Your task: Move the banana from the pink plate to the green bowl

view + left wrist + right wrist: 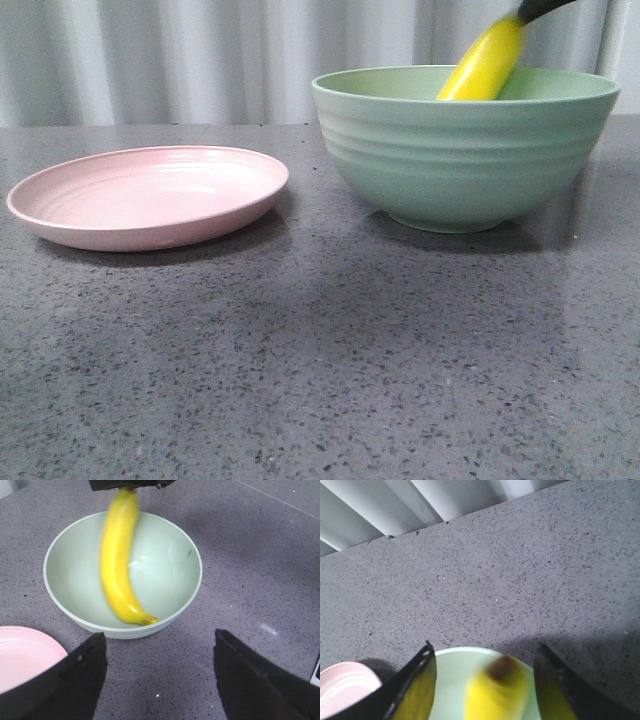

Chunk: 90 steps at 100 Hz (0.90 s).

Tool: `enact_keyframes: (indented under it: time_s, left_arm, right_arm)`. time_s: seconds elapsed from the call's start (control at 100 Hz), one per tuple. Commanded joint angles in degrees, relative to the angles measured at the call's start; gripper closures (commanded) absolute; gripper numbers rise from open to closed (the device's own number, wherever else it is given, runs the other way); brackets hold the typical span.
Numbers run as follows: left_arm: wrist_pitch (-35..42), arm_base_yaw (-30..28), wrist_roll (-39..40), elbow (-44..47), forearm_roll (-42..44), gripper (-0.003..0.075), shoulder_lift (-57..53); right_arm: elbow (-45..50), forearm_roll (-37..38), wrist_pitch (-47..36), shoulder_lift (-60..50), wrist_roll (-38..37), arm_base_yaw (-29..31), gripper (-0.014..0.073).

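Yellow and blurred, the banana (486,62) hangs steeply tilted over the green bowl (465,160), its lower end dipping below the bowl's rim near the middle of the bowl in the front view. From the left wrist view the banana (118,562) runs down across the bowl's pale interior (160,575), dark tip low near the near wall, its upper end meeting a black part of the right arm at the frame edge. In the right wrist view the right gripper (482,680) has its fingers spread with a gap on either side of the banana (497,692), so the fruit appears let go; whether anything touches it cannot be told through the blur. The left gripper (160,670) hovers on the near side of the bowl, fingers wide apart and holding nothing. The pink plate (150,195) sits bare on the left of the speckled grey countertop (320,370), just beside the bowl but not touching it. Pale pleated curtains (200,55) hang behind.
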State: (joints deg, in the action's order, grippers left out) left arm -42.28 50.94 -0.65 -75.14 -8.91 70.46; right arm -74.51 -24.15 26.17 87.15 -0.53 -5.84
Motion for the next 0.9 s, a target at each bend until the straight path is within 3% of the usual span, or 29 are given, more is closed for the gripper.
enact_keyframes:
  time_s: [0.0,0.12,0.19,0.36,0.38,0.58,0.89]
  left_arm:
    - [4.0,0.4,0.7,-1.8,-0.8,0.0298,-1.6]
    - [4.0,0.4,0.7,-1.8,-0.8,0.0307,-2.0]
    - [4.0,0.4,0.7,-1.8,-0.8,0.0368,-2.5]
    - [3.9,0.4,0.7,-1.3,0.0,0.0742,-4.0]
    - [3.9,0.4,0.7,-1.2,0.2,0.0736,-4.4]
    - [6.0,0.4,1.2,2.9,2.2,0.0739,-8.2]
    - [22.8,0.4,2.4,21.0,4.9,0.0739,-21.8]
  right_arm:
    - [-2.1,-0.4,-2.4,-2.3,0.5,0.2,0.0236]
    - [-2.1,0.3,-0.5,-3.7,3.2,0.2,0.0243]
    - [-2.1,2.3,1.2,-5.0,3.2,0.2,0.0288]
    - [-2.1,9.5,9.1,-8.8,3.2,0.2,0.0624]
    - [-2.1,10.3,10.2,-9.3,3.2,0.2,0.0674]
    - [1.5,12.7,13.7,-15.9,5.9,0.2,0.0670]
    - [17.9,12.7,5.9,-34.6,6.7,0.2,0.0670]
